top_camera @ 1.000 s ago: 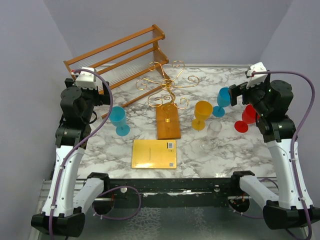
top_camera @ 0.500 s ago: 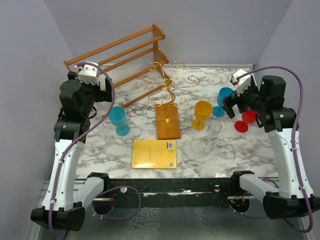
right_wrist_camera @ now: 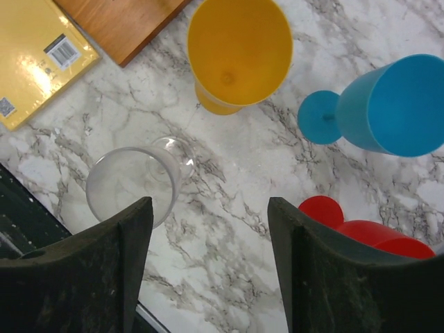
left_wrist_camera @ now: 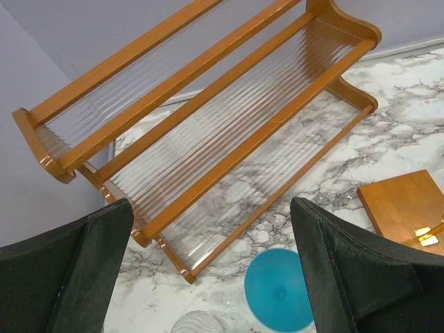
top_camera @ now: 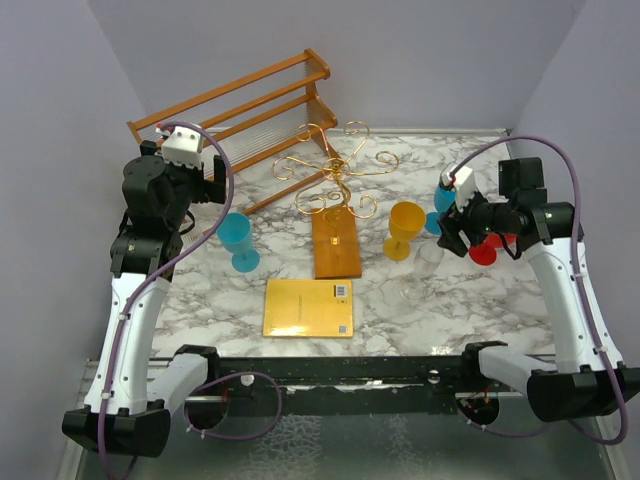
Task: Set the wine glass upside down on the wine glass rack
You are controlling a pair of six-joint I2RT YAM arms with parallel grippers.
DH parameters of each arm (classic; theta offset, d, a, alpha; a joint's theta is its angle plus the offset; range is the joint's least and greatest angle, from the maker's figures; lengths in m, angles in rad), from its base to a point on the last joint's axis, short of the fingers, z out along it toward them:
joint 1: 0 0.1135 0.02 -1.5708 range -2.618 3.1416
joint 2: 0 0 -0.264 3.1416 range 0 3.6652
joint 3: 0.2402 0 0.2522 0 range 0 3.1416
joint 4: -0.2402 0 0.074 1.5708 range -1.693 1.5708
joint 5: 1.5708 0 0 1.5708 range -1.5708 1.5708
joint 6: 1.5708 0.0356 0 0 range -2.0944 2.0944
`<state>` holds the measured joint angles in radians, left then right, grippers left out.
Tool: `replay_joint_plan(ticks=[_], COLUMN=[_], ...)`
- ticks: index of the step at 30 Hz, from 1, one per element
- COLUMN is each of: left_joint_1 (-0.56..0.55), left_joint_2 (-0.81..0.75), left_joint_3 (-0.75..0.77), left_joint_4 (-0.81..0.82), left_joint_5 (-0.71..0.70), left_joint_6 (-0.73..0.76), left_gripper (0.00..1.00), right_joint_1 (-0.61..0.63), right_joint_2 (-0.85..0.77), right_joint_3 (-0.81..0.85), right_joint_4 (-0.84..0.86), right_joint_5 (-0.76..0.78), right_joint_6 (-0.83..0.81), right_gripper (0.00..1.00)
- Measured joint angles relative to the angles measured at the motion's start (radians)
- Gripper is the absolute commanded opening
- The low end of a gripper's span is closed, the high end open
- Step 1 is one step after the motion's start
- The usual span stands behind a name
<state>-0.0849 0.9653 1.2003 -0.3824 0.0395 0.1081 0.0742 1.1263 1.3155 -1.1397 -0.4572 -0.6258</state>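
The wine glass rack (top_camera: pixel 330 178) is a gold wire stand on a brown wooden base (top_camera: pixel 336 246) at the table's middle. Several wine glasses stand upright. A clear one (top_camera: pixel 424 266) shows in the right wrist view (right_wrist_camera: pixel 135 184), just left of my open, empty right gripper (right_wrist_camera: pixel 208 208). A yellow one (top_camera: pixel 405 228), a blue one (top_camera: pixel 445 200) and a red one (top_camera: pixel 486 246) stand round my right gripper (top_camera: pixel 450 236). Another blue glass (top_camera: pixel 238 241) sits below my open, empty left gripper (left_wrist_camera: pixel 211 208), which hovers at the far left (top_camera: pixel 205 188).
A large slatted two-tier wooden shelf (top_camera: pixel 235 115) stands at the back left. A yellow book (top_camera: pixel 308 308) lies in front of the rack's base. A clear ribbed glass thing (left_wrist_camera: pixel 198 322) shows at the bottom edge of the left wrist view.
My right arm has swung left and lower, over the glasses on the right. My left wrist has shifted slightly right. No glass has moved.
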Motion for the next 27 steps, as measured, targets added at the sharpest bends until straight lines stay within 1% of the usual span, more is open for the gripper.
replay_joint_plan(ticks=[2, 8, 16, 21, 23, 27], left_joint_1=[0.000, 0.000, 0.000, 0.000, 0.000, 0.000], left_joint_2=[0.000, 0.000, 0.000, 0.000, 0.001, 0.002], left_joint_3=[0.000, 0.000, 0.000, 0.000, 0.000, 0.000], left_joint_4=[0.000, 0.000, 0.000, 0.000, 0.000, 0.000], left_joint_5=[0.002, 0.003, 0.003, 0.002, 0.002, 0.003], left_joint_6=[0.001, 0.007, 0.020, 0.023, 0.024, 0.031], left_gripper=[0.99, 0.99, 0.99, 0.99, 0.99, 0.99], right_joint_1=[0.014, 0.061, 0.115, 0.141, 0.145, 0.148], right_joint_2=[0.007, 0.033, 0.065, 0.083, 0.084, 0.079], right_joint_3=[0.001, 0.000, -0.019, -0.039, -0.050, -0.059], right_joint_4=[-0.018, -0.028, -0.026, -0.019, -0.019, -0.002], right_joint_5=[0.000, 0.006, 0.060, 0.080, 0.084, 0.094], right_joint_6=[0.000, 0.003, 0.026, 0.039, 0.043, 0.040], right_gripper=[0.60, 0.40, 0.21, 0.10, 0.02, 0.01])
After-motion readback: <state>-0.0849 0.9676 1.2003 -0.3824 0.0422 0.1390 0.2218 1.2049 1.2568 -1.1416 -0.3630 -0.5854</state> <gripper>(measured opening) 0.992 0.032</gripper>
